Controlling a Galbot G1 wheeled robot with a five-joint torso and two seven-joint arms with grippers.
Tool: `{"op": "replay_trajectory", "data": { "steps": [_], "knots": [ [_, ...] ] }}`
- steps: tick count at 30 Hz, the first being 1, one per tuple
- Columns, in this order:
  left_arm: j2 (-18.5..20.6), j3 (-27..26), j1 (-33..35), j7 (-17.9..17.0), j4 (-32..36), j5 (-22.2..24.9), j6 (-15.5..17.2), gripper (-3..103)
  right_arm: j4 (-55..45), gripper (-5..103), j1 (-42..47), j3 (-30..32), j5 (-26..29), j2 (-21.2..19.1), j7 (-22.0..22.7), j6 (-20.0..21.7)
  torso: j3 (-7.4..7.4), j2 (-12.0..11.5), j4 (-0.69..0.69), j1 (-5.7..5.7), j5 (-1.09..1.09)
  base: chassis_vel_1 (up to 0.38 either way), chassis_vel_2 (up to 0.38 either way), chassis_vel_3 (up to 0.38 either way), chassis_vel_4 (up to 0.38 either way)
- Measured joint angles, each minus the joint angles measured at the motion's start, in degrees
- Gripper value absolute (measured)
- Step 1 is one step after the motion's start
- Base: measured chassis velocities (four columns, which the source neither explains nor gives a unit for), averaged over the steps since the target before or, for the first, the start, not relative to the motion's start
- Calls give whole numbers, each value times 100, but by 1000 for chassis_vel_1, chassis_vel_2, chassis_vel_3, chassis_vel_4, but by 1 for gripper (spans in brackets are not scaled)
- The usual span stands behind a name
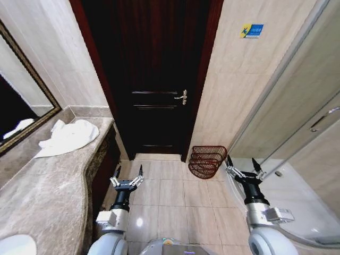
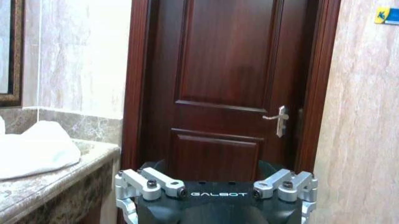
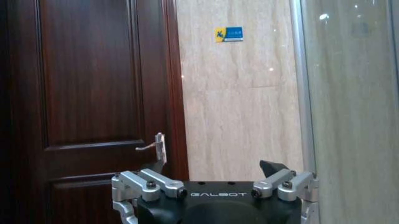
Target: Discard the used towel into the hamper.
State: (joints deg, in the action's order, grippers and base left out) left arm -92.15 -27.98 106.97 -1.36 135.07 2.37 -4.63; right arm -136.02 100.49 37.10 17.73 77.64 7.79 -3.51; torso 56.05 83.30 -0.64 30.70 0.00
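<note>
The left gripper [image 2: 215,193] is in the near part of the scene, its body marked GALBOT, and its silver fingers [image 2: 149,182] stand spread apart with nothing between them. Far ahead of it is a dark red wooden door [image 2: 227,88] with a metal handle [image 2: 279,119]. To the left, a white towel [image 2: 34,149] lies crumpled on the marble worktop [image 2: 56,184], just below the framed mirror [image 2: 9,51].

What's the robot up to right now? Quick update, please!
Left gripper and right gripper open, empty. Towel on counter. Hamper by door. Floor between unobstructed.
</note>
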Motion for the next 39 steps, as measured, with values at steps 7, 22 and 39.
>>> {"op": "replay_trajectory", "data": {
  "steps": [7, 22, 39],
  "knots": [
    [0, 76, -66, -52, 95, -255, -200, 100, -139, 100, 93, 26, 128, -38, -19, 77, 0, 0, 0, 0, -1, 0, 0, 0, 0],
    [0, -211, -123, 91, -112, -497, -145, 100, -277, 100, 208, 94, -20, 78, -67, -62, 0, 0, 0, 0, -1, 0, 0, 0, 0],
    [1, -223, 8, 117, -29, -517, -322, 100, -202, 100, 111, 140, 116, -79, -124, -53, 0, 0, 0, 0, 0, 0, 0, 0, 0]
  ]
}}
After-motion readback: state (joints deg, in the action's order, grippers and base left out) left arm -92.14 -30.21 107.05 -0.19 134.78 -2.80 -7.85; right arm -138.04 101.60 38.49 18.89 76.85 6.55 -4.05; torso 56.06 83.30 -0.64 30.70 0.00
